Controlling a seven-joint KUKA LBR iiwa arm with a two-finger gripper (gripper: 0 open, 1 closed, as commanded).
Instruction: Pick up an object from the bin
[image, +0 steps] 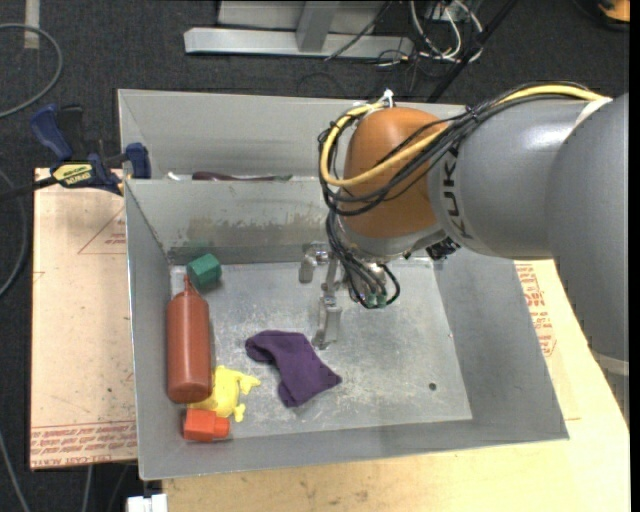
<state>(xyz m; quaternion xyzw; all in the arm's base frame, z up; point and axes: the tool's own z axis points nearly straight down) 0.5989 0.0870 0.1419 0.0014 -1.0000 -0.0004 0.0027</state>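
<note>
Pincer (325, 335) at 1 o'clock edge of crumpled purple cloth (295, 368); can't tell if it's clenched. Soft, light, so I'd pinch a raised fold.

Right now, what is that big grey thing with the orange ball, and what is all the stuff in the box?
The big grey thing is a robot arm. The orange ball is a cover on its wrist, with cables round it. The camera looks down from above, a bit from the side, and the arm comes in from the right. At the end of the arm is its tool, the part that grabs things. Its job is to pick one thing out of the grey metal bin. The tool hangs by the top edge of a crumpled purple cloth in the middle. On the left lie a reddish-brown bottle, a green block, a yellow toy and an orange block. I can't tell if it touches the cloth.
</note>
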